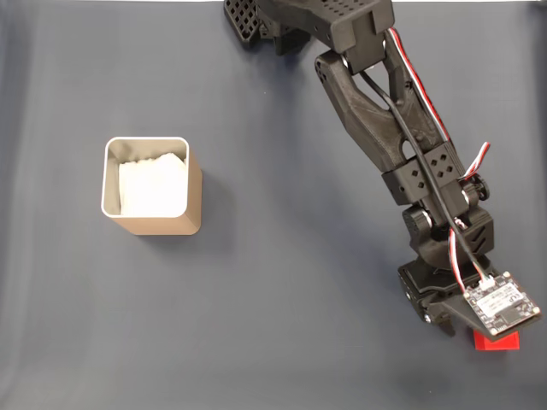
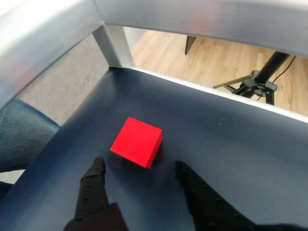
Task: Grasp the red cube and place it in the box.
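Red cube [image 2: 136,142] lay on our dark mat, just ahead of the gripper [image 2: 139,175], whose jaws we held apart to straddle it; the box [image 1: 154,224] stood well apart.

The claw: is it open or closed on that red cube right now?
Open. In the wrist view the claw has its two black fingers spread apart, and the cube sits on the table just ahead of them, untouched.
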### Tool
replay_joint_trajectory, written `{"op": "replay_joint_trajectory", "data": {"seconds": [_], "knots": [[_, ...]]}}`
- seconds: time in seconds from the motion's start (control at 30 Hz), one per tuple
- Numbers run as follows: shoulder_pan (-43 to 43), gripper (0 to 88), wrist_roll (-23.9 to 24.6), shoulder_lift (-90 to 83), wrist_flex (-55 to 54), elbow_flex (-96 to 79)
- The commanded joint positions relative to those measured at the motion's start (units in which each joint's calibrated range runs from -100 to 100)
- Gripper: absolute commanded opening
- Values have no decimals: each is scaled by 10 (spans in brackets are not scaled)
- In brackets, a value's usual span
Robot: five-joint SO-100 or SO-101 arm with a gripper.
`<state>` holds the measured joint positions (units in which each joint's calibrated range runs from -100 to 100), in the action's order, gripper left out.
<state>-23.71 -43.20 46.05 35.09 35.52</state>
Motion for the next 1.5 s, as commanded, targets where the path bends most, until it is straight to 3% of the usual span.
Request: {"op": "replay_joint_trajectory", "data": {"seconds": [0.0, 0.43, 0.97, 1.47], "knots": [[-5, 368, -1, -4, -12, 37], [-12, 361, 24, 6, -52, 39], [-12, 344, -1, 5, -48, 23], [-6, 241, 10, -5, -39, 24]]}}
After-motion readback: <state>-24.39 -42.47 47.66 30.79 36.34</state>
